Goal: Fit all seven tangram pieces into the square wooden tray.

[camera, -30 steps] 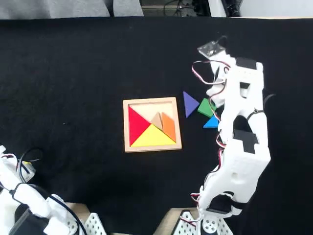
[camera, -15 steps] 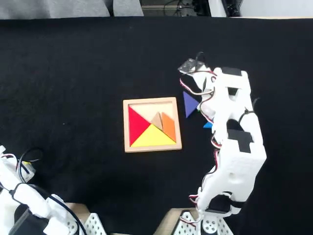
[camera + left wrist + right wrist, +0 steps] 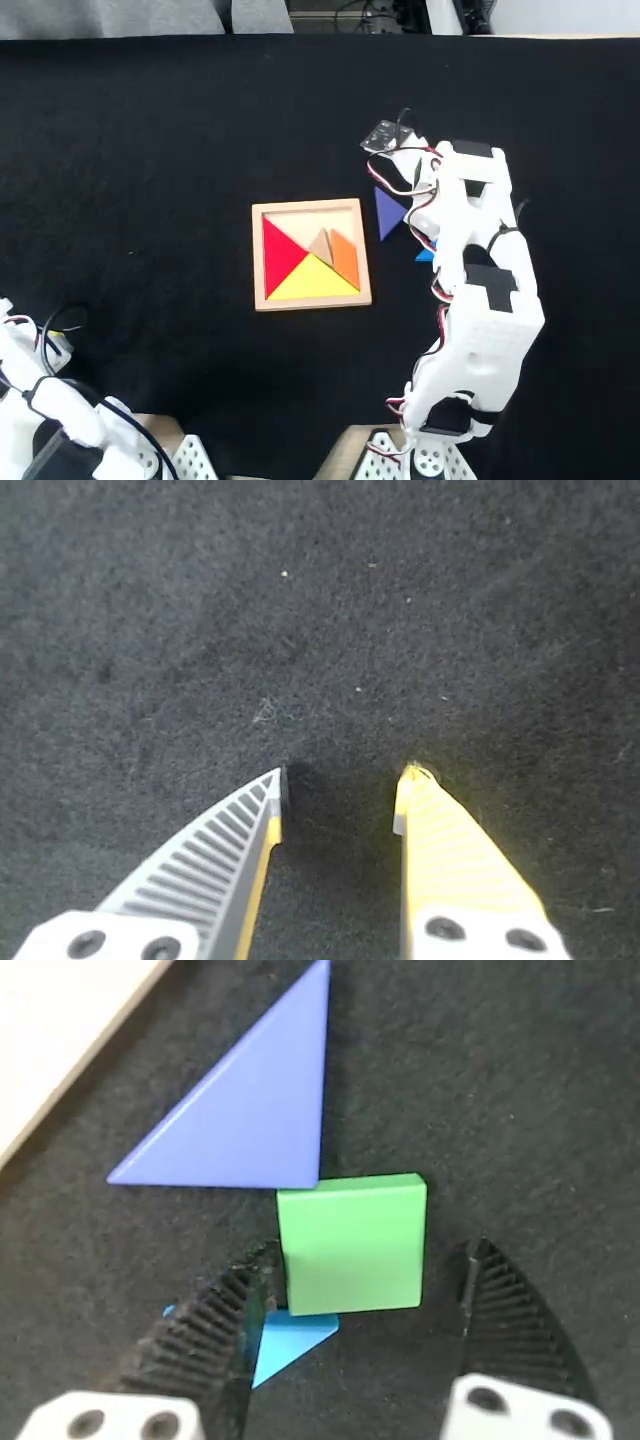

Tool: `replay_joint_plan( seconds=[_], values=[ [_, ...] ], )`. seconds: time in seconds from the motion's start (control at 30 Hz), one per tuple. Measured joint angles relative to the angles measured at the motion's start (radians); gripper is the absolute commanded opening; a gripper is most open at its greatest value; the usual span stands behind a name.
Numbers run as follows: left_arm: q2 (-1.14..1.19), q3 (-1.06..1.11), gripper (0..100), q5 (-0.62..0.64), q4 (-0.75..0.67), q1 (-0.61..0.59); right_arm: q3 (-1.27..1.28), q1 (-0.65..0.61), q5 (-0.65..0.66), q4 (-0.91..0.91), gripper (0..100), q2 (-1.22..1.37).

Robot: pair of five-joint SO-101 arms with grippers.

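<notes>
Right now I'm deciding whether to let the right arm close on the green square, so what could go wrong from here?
1. The blue triangle lies against the green square, right beside one finger of the open right gripper; closing could pinch or shove it too.
2. The purple triangle appears to touch the square's far edge, so a lift may nudge it.

Black table (image 3: 150, 150) — wooden tray (image 3: 257, 255) mid, w/ purple triangle (image 3: 388, 213), green square (image 3: 352, 1243), blue triangle (image 3: 290, 1335) just beside.
</notes>
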Motion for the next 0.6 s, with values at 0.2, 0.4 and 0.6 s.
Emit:
replay_joint_plan(
  seconds=[0.2,0.4,0.6],
  values=[
    [0.000,0.000,19,0.000,-0.005,0.000,0.000,0.000,0.000,-0.014,13.2,0.017],
    [0.000,0.000,19,0.000,-0.005,0.000,-0.002,0.000,0.000,-0.017,11.0,0.017],
    [0.000,0.000,19,0.000,-0.005,0.000,-0.061,0.000,0.000,0.101,11.0,-0.032]
  ],
)
